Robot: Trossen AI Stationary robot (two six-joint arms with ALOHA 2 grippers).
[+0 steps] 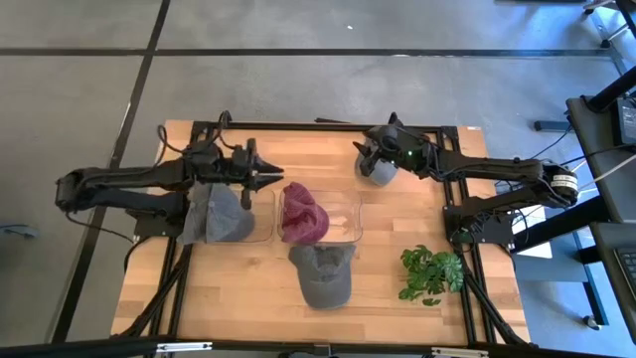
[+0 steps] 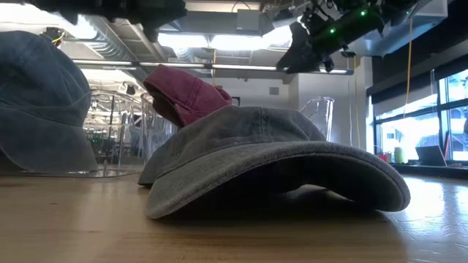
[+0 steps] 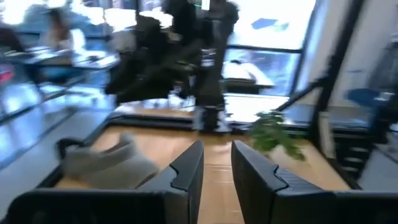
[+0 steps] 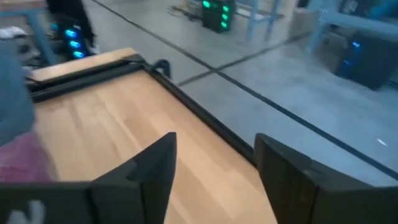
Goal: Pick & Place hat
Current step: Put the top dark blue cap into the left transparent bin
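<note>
A grey cap (image 1: pixel 323 275) (image 2: pixel 270 157) lies crown up on the wood near the table's near edge. A maroon hat (image 1: pixel 302 213) (image 2: pixel 186 91) sits in a clear bin, and a blue-grey hat (image 1: pixel 219 212) (image 2: pixel 40 102) in the clear bin to its left. My left gripper (image 1: pixel 270 177) (image 3: pixel 217 177) hovers between those bins, pointing right, narrowly open and empty. My right gripper (image 1: pixel 370 159) (image 4: pixel 214 168) is raised over the far middle of the table, open and empty. A pale grey hat-like heap (image 1: pixel 379 172) (image 3: pixel 106 165) shows below it.
A small green plant (image 1: pixel 431 272) (image 3: pixel 273 134) stands at the near right of the table. Two clear bins (image 1: pixel 343 214) take up the middle. Bare wood (image 1: pixel 417 214) lies to their right. A black frame (image 4: pixel 186 102) runs along the table's edge.
</note>
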